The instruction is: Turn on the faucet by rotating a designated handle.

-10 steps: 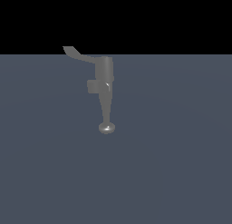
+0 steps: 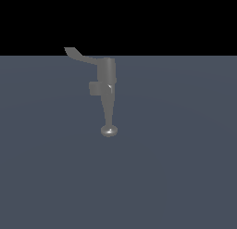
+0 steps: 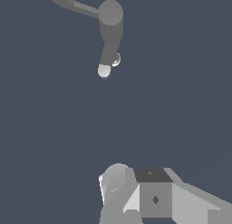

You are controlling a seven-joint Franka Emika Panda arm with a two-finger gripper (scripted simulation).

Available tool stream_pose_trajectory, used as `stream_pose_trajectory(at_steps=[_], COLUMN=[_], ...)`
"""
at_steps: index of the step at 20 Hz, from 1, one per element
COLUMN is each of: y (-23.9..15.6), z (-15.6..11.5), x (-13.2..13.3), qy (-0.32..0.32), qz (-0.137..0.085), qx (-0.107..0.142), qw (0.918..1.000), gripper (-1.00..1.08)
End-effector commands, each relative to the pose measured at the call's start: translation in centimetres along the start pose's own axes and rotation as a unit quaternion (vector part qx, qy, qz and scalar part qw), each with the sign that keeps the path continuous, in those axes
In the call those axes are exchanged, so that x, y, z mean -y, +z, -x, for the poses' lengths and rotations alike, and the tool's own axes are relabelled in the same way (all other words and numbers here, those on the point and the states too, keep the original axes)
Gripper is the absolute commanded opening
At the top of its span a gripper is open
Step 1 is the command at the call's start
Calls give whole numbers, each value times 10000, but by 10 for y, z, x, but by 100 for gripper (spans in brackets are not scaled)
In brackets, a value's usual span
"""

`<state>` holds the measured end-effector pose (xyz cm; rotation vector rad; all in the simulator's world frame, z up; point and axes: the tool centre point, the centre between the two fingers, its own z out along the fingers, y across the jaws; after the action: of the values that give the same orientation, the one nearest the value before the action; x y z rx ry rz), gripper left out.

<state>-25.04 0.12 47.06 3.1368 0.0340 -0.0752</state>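
Observation:
The faucet (image 2: 107, 82) is a small grey fixture standing on a flat blue-grey surface, its cylindrical body tapering down to a spout with a round disc end (image 2: 109, 130). The handle (image 2: 78, 55), a thin curved lever with a flared tip, sticks out from the top of the cylinder toward the exterior view's left. A short blocky stub (image 2: 94, 88) juts from the body below it. In the wrist view the faucet (image 3: 110, 28) and the handle (image 3: 72, 5) show from above, well away from my gripper (image 3: 136, 193). Only grey blocky parts of the gripper show, touching nothing. The arm is absent from the exterior view.
A flat blue-grey floor (image 2: 176, 168) stretches around the faucet, ending at a black background behind it.

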Motion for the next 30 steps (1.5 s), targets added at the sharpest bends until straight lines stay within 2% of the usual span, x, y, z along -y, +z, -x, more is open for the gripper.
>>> stream_pose_trajectory(at_steps=[1, 10, 19, 24, 30], y=[-1, -1, 2, 7, 15], z=[-1, -8, -33, -56, -84], x=[3, 4, 10, 16, 24], qy=[-68, 107, 703, 1231, 1915], qz=[18, -54, -281, -441, -595], qx=[-15, -10, 22, 80, 177], qw=[10000, 9999, 9971, 9914, 9795], gripper=[-100, -100, -100, -100, -100])
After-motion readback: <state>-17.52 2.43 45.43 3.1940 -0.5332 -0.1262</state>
